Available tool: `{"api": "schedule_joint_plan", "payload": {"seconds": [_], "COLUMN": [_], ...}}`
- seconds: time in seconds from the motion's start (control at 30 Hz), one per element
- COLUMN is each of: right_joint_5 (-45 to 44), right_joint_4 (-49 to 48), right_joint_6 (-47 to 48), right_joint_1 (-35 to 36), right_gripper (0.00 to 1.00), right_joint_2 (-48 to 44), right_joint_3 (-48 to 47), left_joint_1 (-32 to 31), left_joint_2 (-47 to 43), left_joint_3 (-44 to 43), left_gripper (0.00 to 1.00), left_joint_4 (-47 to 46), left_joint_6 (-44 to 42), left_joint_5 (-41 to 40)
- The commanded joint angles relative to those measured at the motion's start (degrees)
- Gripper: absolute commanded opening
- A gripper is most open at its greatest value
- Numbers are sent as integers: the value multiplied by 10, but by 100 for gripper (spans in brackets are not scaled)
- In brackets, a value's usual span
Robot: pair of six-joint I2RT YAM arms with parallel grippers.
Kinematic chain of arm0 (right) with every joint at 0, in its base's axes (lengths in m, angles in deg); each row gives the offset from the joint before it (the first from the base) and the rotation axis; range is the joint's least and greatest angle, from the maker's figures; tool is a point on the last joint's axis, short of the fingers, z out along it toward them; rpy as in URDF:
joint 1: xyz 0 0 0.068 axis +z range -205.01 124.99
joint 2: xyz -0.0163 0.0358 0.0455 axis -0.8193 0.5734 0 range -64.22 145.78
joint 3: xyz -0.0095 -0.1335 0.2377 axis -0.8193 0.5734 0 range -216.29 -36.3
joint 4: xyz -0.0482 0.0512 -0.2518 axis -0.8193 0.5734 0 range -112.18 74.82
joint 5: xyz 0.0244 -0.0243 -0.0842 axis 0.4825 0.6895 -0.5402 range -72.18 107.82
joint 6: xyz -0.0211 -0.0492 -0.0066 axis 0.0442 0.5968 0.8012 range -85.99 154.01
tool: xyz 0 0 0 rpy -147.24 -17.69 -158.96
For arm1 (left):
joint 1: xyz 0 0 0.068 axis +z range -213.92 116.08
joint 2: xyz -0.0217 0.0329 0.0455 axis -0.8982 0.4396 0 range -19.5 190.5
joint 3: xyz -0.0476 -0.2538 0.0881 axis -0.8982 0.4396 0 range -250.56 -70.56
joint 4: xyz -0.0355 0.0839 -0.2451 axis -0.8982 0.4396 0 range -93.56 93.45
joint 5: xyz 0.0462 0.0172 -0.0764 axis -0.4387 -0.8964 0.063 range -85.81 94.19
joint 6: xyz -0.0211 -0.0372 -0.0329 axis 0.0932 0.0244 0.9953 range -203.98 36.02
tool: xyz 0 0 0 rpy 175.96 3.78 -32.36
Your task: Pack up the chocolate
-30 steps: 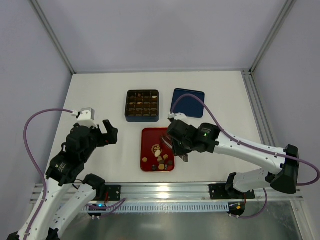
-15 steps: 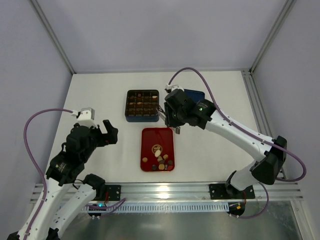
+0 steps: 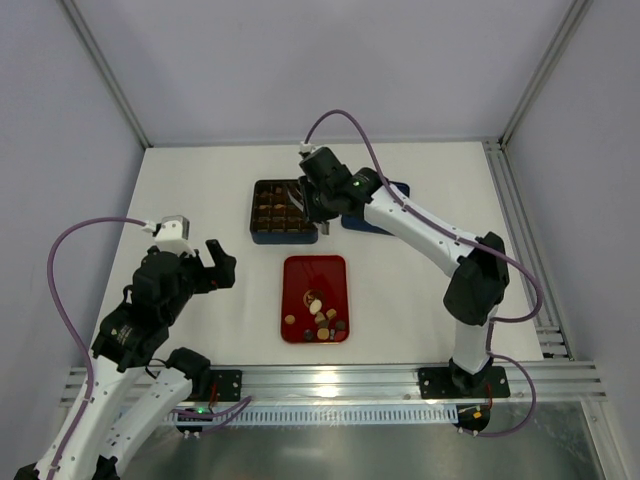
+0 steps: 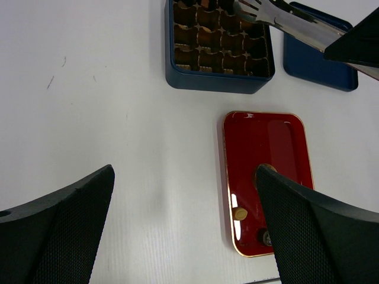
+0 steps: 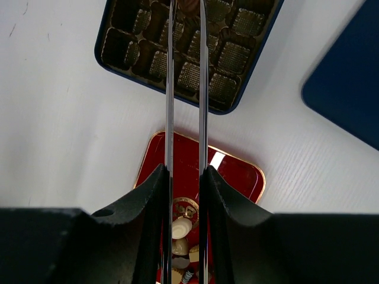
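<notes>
Several loose chocolates (image 3: 320,318) lie at the near end of the red tray (image 3: 314,275). The dark blue box (image 3: 285,238) with the brown grid insert stands behind it and holds several chocolates. My right gripper (image 3: 303,205) has long metal blades and hovers over the box's right side. In the right wrist view its blades (image 5: 185,3) are close together with a dark brown chocolate (image 5: 187,7) between the tips, above the box (image 5: 177,94). My left gripper (image 3: 215,265) is wide open and empty, left of the tray (image 4: 266,142), above bare table.
The box's dark blue lid (image 3: 358,224) lies right of the box, partly under my right arm. It also shows in the left wrist view (image 4: 311,56). White walls and metal frame posts enclose the table.
My right arm has swung from over the near end of the tray back to above the box. The left arm has not moved.
</notes>
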Motion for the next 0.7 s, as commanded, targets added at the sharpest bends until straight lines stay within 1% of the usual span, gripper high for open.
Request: {"api": "schedule_joint_plan", "payload": {"seconds": [0.0,0.2,0.5,0.57,0.67], "right_joint_5": [5,-8,-15,-14,-15], "right_joint_4": [-27,-38,-49,-51,-53], "right_joint_6": [9,3,4,5,4], "right_joint_1": [-3,-13,-15,-16,-15], "right_gripper": [29,30,30,33,34], "right_joint_2": [15,42,53,53,54], "right_joint_3": [-37,-38,-23,-20,-18], "left_joint_1": [-1,-1,-1,-1,-1], "left_joint_2": [0,0,0,0,0], "left_joint_3": [0,0,0,1,1], "left_gripper": [100,100,100,100,100], "left_joint_4": [-14,-14,-14,-14,-14], "left_joint_6": [-8,-8,-8,-8,-8], "left_joint_5": [-5,-2,-2,-1,-2]}}
